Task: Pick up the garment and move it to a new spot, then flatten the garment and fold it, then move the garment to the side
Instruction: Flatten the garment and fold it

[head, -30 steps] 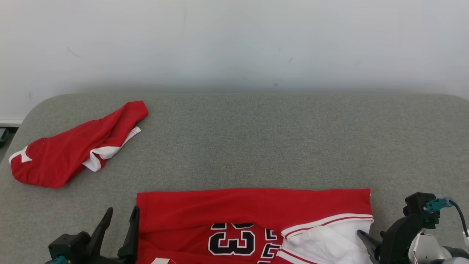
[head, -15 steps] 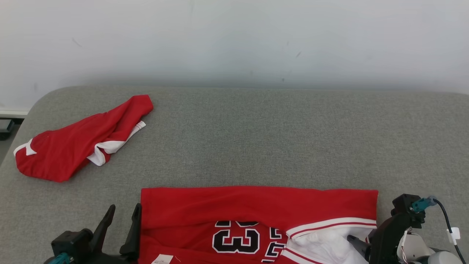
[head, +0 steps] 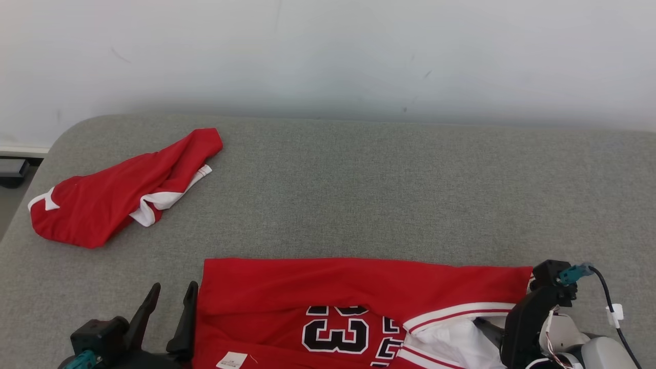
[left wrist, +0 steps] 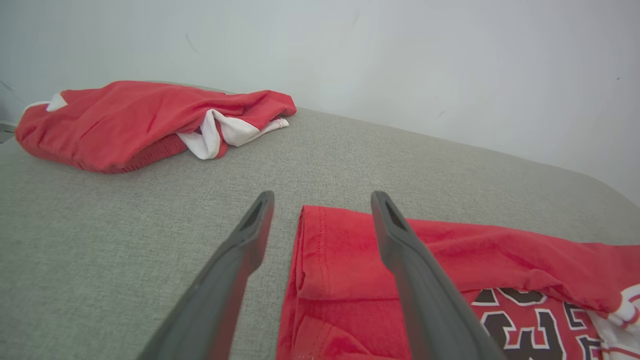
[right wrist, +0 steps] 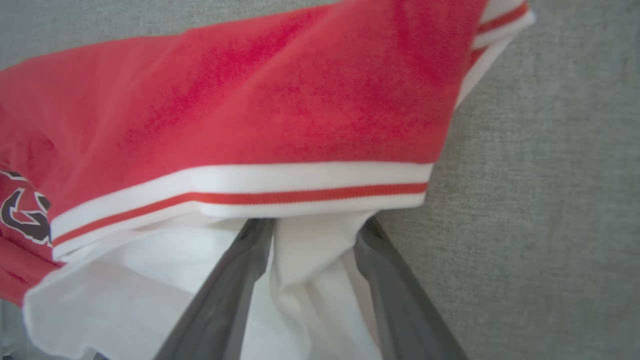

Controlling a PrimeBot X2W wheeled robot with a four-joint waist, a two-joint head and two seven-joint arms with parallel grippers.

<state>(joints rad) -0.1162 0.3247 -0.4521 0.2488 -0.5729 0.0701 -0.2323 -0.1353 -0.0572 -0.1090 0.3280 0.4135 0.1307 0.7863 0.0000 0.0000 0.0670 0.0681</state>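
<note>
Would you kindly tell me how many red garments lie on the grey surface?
2. A crumpled red-and-white garment lies far left; a red jersey with black numerals lies at the near edge, partly out of frame.

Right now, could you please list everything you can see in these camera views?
Folded basketball jersey: one, red with white trim and black numerals, near edge, centre.
Crumpled cloth garment: one, red and white, far left of the surface.
Padded fabric surface: one, grey, under both garments.
Wall: one, white, behind the surface.
Left gripper: one, dark, open, raised just left of the jersey's left edge.
Right gripper: one, dark, open, fingers in the jersey's white sleeve fabric, tips hidden under the hem.
</note>
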